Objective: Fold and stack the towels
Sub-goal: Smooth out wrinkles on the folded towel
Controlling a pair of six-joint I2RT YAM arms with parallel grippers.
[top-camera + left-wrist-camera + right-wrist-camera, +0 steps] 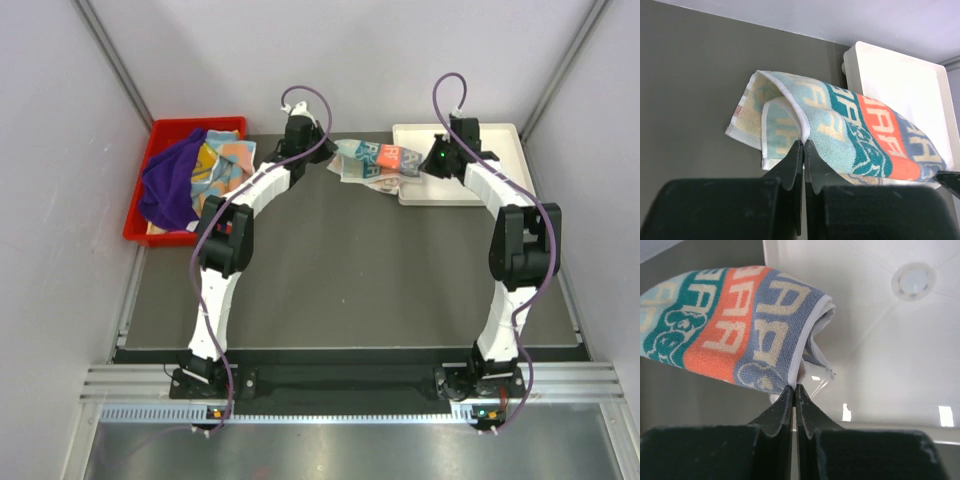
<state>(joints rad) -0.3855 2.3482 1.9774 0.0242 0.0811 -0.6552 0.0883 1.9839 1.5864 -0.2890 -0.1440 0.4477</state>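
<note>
The teal, orange and white lettered towel (375,163) hangs folded between my two grippers at the back of the table, its right end over the white tray (500,140). My left gripper (803,142) is shut on the towel's white edge (790,102) at its left end. My right gripper (794,386) is shut on the towel's white hem (807,340) at its right end, above the tray (900,365). The towel (860,135) sags between them. A deep purple towel (172,185) and multicoloured towels (222,165) lie in the red bin.
The red bin (160,135) stands at the back left on the dark mat (350,280). White walls enclose the table on three sides. The tray's corner (860,52) shows in the left wrist view.
</note>
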